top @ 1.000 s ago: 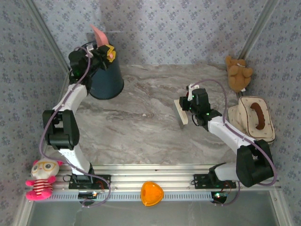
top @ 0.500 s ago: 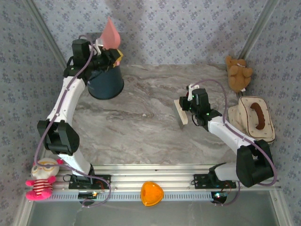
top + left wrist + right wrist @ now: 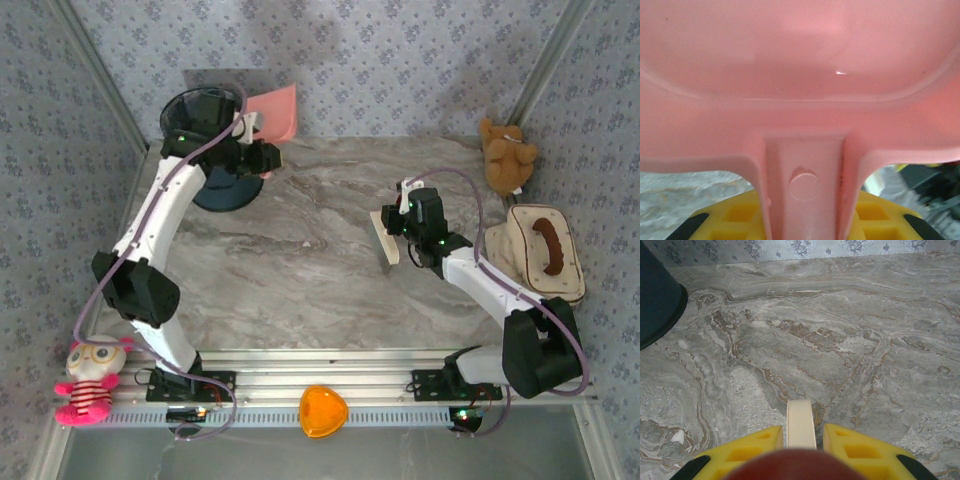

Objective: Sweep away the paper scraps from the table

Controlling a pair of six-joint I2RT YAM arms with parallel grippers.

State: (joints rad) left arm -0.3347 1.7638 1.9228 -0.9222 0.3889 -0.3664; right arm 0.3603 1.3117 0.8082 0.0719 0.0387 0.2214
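Note:
My left gripper (image 3: 252, 132) is shut on the handle of a pink dustpan (image 3: 273, 112), held in the air just right of a dark bin (image 3: 203, 108) at the back left. In the left wrist view the dustpan (image 3: 800, 75) looks bare inside, and its handle runs down between the yellow fingers (image 3: 735, 216) of the left gripper (image 3: 805, 210). My right gripper (image 3: 400, 228) is shut on a cream brush (image 3: 385, 240) over the middle right of the marble table (image 3: 300, 270). In the right wrist view the right gripper (image 3: 801, 437) clamps the brush (image 3: 800, 420). A small white paper scrap lies on the table, left of the brush.
The dark bin (image 3: 657, 300) stands at the table's back left corner. A brown teddy (image 3: 506, 155) and a cream bag (image 3: 520, 262) sit on the right. At the front rail are an orange heart-shaped dish (image 3: 322, 410) and a pink doll (image 3: 88, 380).
The left arm has swung the dustpan from standing upright over the bin to the right of it, with the pan turned flatter. The right arm and brush have not moved.

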